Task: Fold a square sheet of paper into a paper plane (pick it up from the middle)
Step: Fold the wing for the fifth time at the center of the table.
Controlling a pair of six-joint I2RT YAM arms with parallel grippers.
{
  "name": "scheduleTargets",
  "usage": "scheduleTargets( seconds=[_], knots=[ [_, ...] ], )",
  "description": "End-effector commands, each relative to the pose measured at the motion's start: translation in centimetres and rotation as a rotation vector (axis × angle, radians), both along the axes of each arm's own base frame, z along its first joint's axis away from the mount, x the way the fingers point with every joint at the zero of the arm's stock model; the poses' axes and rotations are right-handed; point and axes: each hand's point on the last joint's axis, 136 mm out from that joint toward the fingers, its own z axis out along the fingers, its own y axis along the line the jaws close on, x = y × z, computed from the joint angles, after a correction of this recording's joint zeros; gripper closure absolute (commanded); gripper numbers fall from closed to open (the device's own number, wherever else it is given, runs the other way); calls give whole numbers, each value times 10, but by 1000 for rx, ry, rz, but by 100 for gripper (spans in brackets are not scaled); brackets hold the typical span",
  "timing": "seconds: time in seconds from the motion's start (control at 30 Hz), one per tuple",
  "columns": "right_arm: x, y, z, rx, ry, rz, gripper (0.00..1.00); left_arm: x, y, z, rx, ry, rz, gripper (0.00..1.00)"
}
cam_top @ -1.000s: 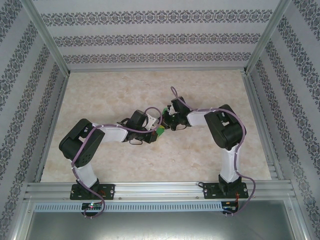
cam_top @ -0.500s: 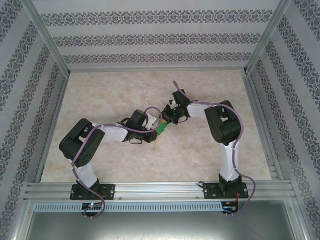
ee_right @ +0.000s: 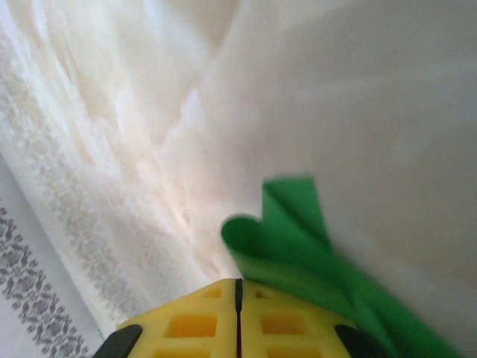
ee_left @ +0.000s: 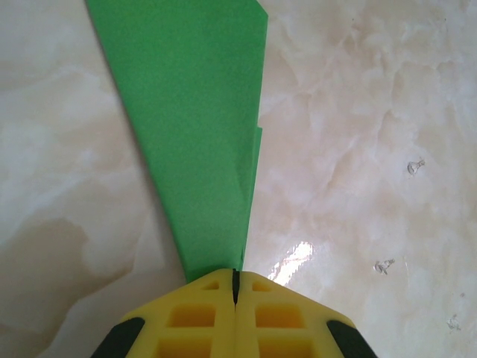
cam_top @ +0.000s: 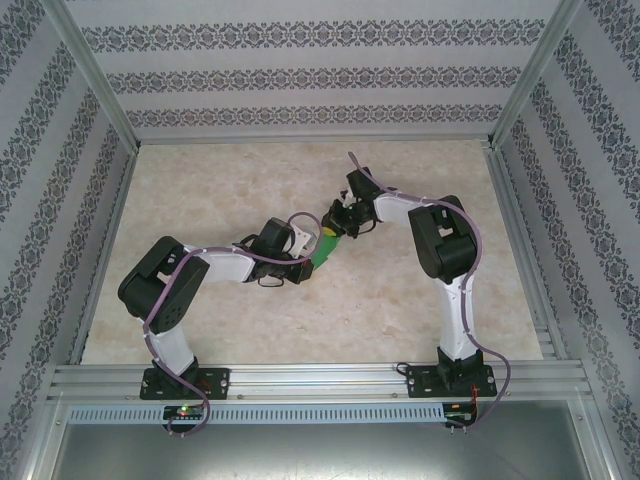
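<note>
Pulling back toward the far right, the right pincer has slid along the green paper plane away from the left pincer over the middle of the desk, pressing it while only the left one pinches it tight, so the folding looks nearly done.

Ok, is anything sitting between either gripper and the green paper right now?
Nothing visible does. The left gripper is shut on the narrow tip of the folded green paper. The right gripper, fingers closed, only presses on the paper near its other end above the marble table.
</note>
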Motion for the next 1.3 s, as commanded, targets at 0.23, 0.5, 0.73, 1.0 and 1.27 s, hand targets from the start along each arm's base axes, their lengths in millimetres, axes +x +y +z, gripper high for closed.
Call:
scheduleTargets(
  seconds=[0.23,0.5,0.73,1.0,1.27],
  knots=[
    [57,-53,-19,-172,-86,-124,93,-71,37,-60,173,309,-42,100],
    [63,-61,27,-159,-190,-118,92,-69,35,-56,161,303,-42,100],
    [30,-85,73,-137,-274,-111,91,-62,27,-47,126,289,-36,100],
    [-45,-42,91,56,-246,5,86,-50,19,-37,94,262,-19,100],
    [-86,1,60,81,-184,61,86,-47,16,-38,76,264,-9,100]
  ],
)
